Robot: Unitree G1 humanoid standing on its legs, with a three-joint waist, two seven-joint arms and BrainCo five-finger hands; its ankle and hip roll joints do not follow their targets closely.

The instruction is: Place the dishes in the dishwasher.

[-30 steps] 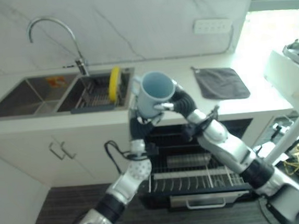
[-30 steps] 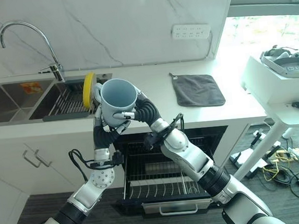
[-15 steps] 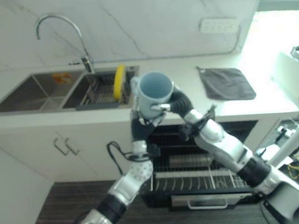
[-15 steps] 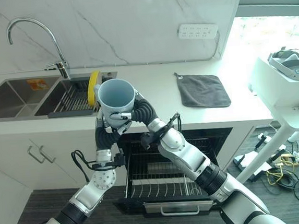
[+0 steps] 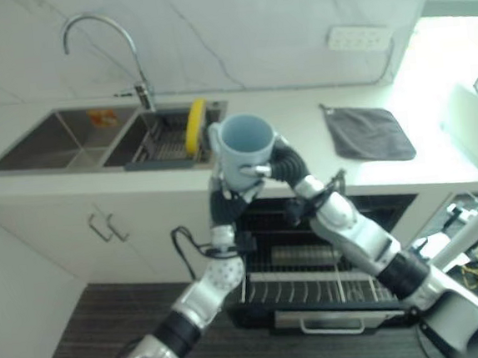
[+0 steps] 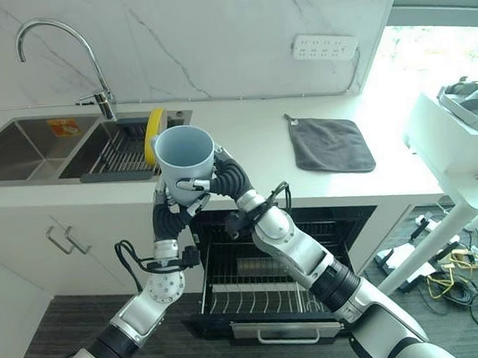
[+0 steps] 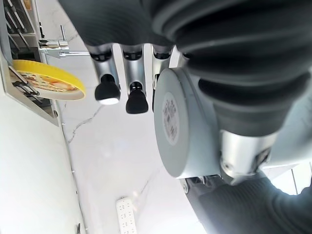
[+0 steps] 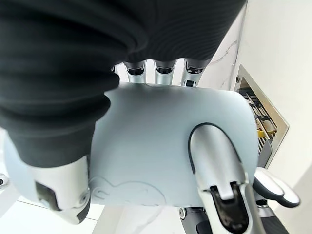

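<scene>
A light blue mug [image 6: 186,153] is held upright, mouth up, above the open dishwasher [image 6: 269,287] and in front of the counter edge. My right hand [image 6: 225,180] is shut on it, thumb [image 8: 218,171] across the wall and fingers round the far side. My left hand [image 6: 172,215] sits under and beside the mug's base [image 7: 176,127]; its fingers [image 7: 108,91] are straight along the mug. A yellow plate [image 6: 155,134] stands on edge in the sink rack [image 5: 163,148].
The dishwasher's lower rack [image 6: 262,298] is pulled out below my arms. A grey cloth [image 6: 331,144] lies on the white counter [image 6: 253,144] at the right. A tall tap [image 6: 58,42] stands over the double sink [image 6: 31,151]. A white side table [image 6: 462,147] stands far right.
The view has shifted a little, so the counter and sink sit higher and further right in the picture. The mug and left hand keep the same pose; my right hand's fingers have closed further.
</scene>
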